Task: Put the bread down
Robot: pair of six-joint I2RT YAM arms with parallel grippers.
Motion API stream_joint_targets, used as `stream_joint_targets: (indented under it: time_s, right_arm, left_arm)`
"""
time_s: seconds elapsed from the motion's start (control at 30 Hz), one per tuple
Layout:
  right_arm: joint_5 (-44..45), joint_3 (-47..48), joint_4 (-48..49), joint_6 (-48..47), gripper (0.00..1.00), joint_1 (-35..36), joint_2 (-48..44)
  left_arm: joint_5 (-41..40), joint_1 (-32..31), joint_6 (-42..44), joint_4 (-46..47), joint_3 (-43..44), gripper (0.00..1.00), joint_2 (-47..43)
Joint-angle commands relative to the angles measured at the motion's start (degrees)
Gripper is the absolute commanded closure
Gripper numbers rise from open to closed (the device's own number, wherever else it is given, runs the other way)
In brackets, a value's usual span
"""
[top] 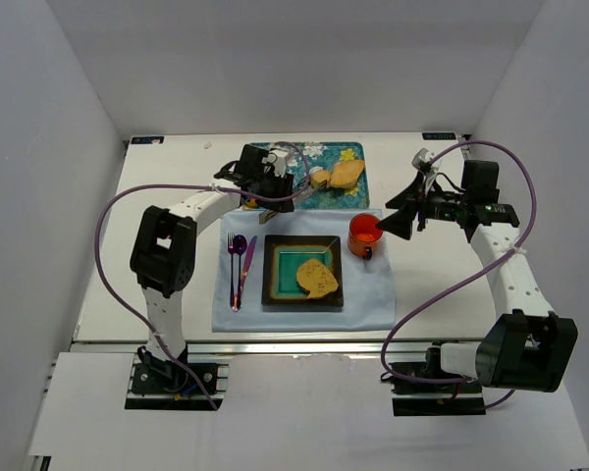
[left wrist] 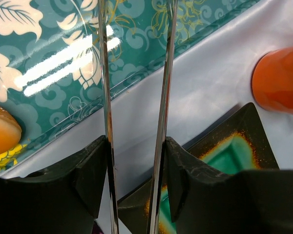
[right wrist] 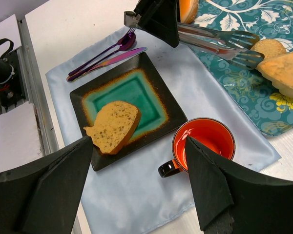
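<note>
left gripper (left wrist: 136, 175) clenched on silver metal tongs (left wrist: 106, 87); right gripper (right wrist: 136, 141) released; tan bread slice (right wrist: 115, 124) on square green plate (right wrist: 136, 87).

tan bread slice (top: 317, 279) lies flat on green plate (top: 287, 267).

Our left arm reaches forward, its pincer (left wrist: 136, 168) clamped on the tongs (left wrist: 163, 73); our right arm bends inward, its pincer (right wrist: 136, 187) spread wide.
</note>
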Motion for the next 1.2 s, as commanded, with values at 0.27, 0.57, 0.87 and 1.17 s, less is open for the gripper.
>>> stream_joint_targets:
  time_s: [0.27,0.57,0.87,1.17]
  right_arm:
    - [-1.7,0.1,1.3,0.1,0.19,-0.5,-0.9]
    - [-1.8,0.0,1.3,0.3,0.19,-0.6,-1.1]
    - [-1.8,0.1,1.3,0.3,0.19,-0.7,-1.0]
    - [-1.8,0.3,1.0,0.3,0.19,-0.9,-1.2]
  left_arm:
    - [1.2,0.1,-1.0,1.5,3.3,0.41,0.8]
    - [1.3,0.1,-1.3,1.5,3.8,0.39,1.5]
    - [1.3,0.1,-1.8,1.8,4.3,0.39,2.6]
    - [1.4,0.1,-2.0,2.4,4.7,0.77,2.3]
